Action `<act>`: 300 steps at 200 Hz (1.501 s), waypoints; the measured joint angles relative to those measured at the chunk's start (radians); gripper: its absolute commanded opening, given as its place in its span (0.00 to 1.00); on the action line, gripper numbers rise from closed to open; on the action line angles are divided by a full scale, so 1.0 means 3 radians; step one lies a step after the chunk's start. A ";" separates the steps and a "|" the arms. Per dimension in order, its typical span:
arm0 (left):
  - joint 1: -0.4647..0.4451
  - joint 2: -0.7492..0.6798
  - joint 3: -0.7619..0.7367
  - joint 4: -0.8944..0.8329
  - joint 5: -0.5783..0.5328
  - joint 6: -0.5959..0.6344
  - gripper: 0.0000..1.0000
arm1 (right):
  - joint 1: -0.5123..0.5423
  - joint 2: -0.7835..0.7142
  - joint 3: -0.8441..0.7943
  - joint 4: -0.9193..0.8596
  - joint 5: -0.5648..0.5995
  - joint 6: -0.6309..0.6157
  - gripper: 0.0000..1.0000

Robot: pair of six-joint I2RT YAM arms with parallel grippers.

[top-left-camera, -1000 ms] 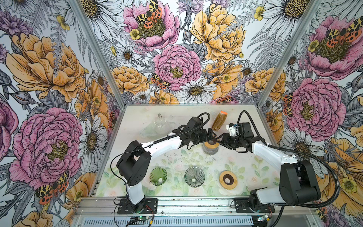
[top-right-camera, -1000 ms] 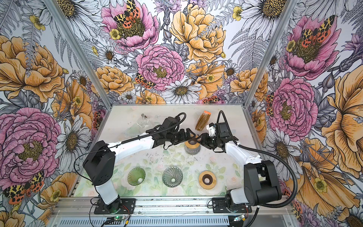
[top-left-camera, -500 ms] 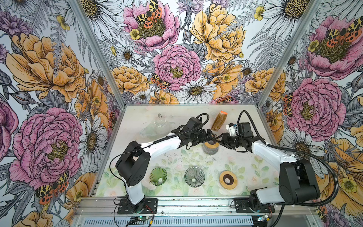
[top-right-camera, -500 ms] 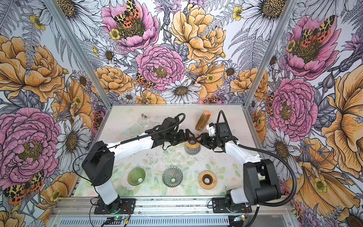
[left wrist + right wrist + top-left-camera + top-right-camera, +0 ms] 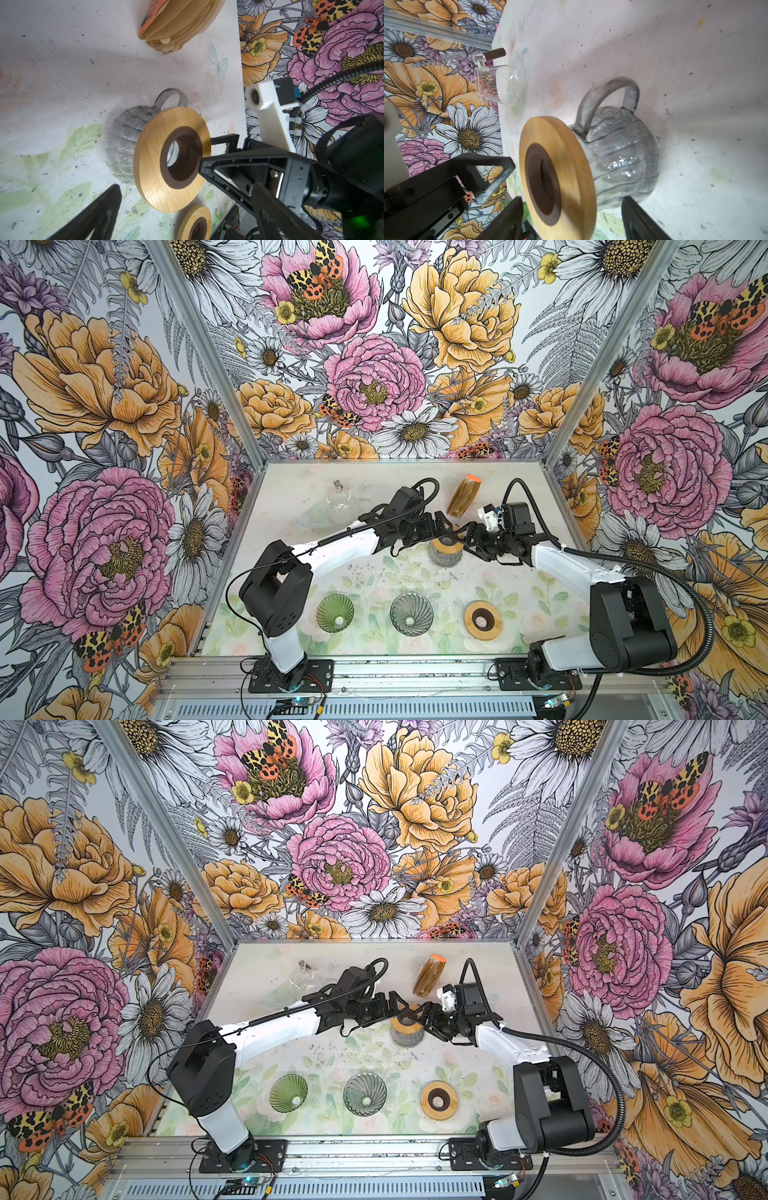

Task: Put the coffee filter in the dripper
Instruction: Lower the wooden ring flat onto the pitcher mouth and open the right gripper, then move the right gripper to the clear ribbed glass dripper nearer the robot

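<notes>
Noting both tools spread, pinching nothing: left tool (image 5: 441,527) and right tool (image 5: 468,533) flank the glass server (image 5: 445,560). The coffee filters (image 5: 462,499) lie on the bench just beyond them, long axis front-to-back; I judge the right tool nearer.

A ribbed glass jug (image 5: 445,560) stands mid-desk (image 5: 374,485), capped by a wooden ring (image 5: 149,162). A clear glass pot (image 5: 338,502) sits far left. A spare ring (image 5: 469,620) lies near right.
</notes>
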 measured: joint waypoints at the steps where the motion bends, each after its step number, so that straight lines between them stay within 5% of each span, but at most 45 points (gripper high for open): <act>1: 0.0001 -0.0001 0.0000 -0.0003 0.0000 0.0000 0.99 | 0.0000 0.0000 -0.0001 0.0006 -0.0004 -0.0003 0.78; 116: 0.0229 -0.0348 -0.0216 -0.0113 -0.0034 0.0039 0.99 | 0.0229 0.0313 -0.0031 0.0617 -0.0216 0.0393 0.78; 182: 0.0492 -0.0979 -0.0623 -0.0258 -0.0072 0.0225 0.99 | 0.0422 0.0404 0.0104 0.0635 -0.0066 0.0407 0.81; 255: 0.0482 -0.1567 -0.1048 -0.0608 0.0042 0.0423 0.99 | 0.0465 -0.0280 0.0103 0.0043 0.0188 -0.0017 0.75; 300: 0.0439 -0.1815 -0.1138 -0.0744 0.0141 0.0704 0.99 | 0.0880 -0.0731 0.0109 -0.0557 0.0423 -0.0359 0.71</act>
